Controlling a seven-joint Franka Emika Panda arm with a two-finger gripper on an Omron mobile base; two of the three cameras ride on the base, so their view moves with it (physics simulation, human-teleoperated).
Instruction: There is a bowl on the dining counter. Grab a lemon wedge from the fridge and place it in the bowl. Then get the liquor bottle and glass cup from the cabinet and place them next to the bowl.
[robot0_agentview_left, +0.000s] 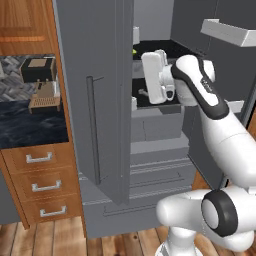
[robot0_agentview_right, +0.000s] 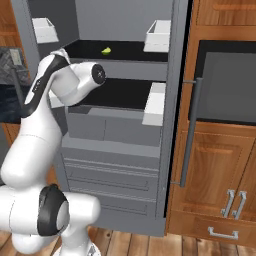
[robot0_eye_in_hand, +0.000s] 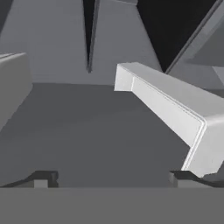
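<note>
The grey fridge stands open with its right door swung wide and its left door partly open, showing dark shelves and grey drawers. A small yellow-green lemon wedge lies on the upper dark shelf, and it shows as a speck past the left door's edge. My arm reaches into the fridge at the level of the lower dark shelf, below and to the left of the wedge. My gripper is open, its tips far apart with nothing between them. It faces a grey fridge wall and a white door bin. The bowl, dining counter and glass cup are out of view.
White bins hang on the right door and higher up. Left of the fridge are wooden drawers and a dark counter with a coffee machine. Right of it are wooden cabinets and a dark oven panel.
</note>
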